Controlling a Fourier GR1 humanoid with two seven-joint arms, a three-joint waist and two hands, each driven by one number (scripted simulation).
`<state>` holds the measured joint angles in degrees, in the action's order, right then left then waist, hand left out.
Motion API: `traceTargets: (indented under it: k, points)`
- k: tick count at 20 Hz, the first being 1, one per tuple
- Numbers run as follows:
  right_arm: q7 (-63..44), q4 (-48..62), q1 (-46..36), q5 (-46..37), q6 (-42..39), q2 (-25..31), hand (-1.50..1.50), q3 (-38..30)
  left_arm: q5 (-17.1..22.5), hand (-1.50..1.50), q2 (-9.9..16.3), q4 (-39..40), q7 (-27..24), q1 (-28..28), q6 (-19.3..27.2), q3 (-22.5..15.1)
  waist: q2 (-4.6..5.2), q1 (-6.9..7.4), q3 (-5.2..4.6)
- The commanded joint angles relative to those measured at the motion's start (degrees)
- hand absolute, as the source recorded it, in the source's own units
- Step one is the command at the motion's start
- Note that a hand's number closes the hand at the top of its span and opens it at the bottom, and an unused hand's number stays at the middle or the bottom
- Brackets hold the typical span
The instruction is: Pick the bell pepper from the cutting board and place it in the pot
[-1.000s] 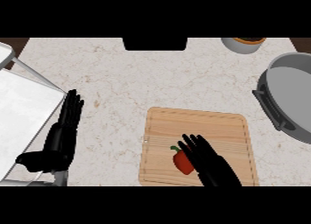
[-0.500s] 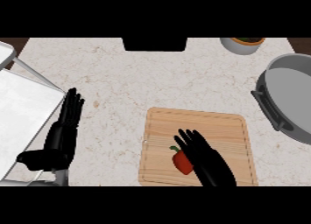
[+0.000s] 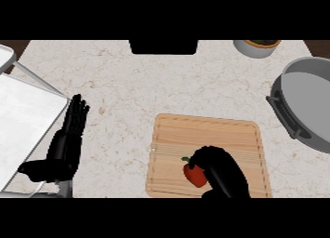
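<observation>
**Right hand curled over the pepper on the board**

Pale speckled stone counter [image 3: 167, 88], beige with faint brown veining, filling nearly the whole head view. Darker brown strips at the far corners beyond its edge. One black rectangular block [image 3: 163, 46] set into the far edge at centre.

By size, then:

One grey pot [image 3: 317, 109], at the right edge and partly cut off, round, with a dark handle on its near-left side. Nothing inside the visible part.

One white tray with a metal rim [image 3: 20, 135], at the left edge, angled and partly out of view.

One wooden cutting board [image 3: 215, 135], light-coloured, rounded corners, lying flat on the counter in the lower middle, well apart from the pot.

Two black hands. Left hand [image 3: 66, 144] at the lower left, just beside the tray's rim, fingers straight and pointing away, resting. Right hand [image 3: 221, 172] over the near part of the board, fingers bent down and wrapped over the bell pepper.

One small grey bowl [image 3: 258, 47] at the far right of the counter, something green and orange inside, not clear what.

One bell pepper [image 3: 193, 174], red with a bit of green stem, on the near half of the board, mostly in view; only its right side hidden under the right hand.
</observation>
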<state>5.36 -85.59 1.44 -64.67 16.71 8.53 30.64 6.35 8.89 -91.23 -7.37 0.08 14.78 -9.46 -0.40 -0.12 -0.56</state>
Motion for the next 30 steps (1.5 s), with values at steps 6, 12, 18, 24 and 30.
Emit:
traceTargets:
  k: [6, 12, 18, 24, 30]
  points:
    - [-6.1, 11.5, -7.3, 0.1, -10.0, -0.9, 1.50, -7.6, -1.5, 0.00, -0.7, 1.0, -1.1, 0.2, -0.8, 0.3, 0.66, 0.70, 0.53]
    - [-13.1, 10.4, -19.1, 1.6, -24.4, 0.9, 1.50, -13.9, -1.8, 0.00, -2.4, 2.2, 0.6, -3.0, 0.2, 0.9, 0.38, 0.21, 0.53]
    - [-13.8, -2.1, -13.1, -1.2, -15.6, -0.8, 1.50, -12.5, -0.8, 0.00, -2.2, 0.5, 0.7, 0.1, -1.4, 1.5, 0.18, -0.30, 0.54]
    - [-20.5, -17.3, -11.8, -5.0, -15.8, -2.1, 1.50, -11.9, -2.0, 0.00, -1.6, -2.5, 2.5, 0.0, -0.8, 1.6, 0.10, -0.46, 0.54]
    - [-27.4, -25.1, -11.1, -10.6, -19.1, -0.4, 1.50, -15.8, -2.8, 0.00, -2.3, -0.8, 2.4, -1.0, -0.8, 2.1, 0.26, -0.17, 0.54]
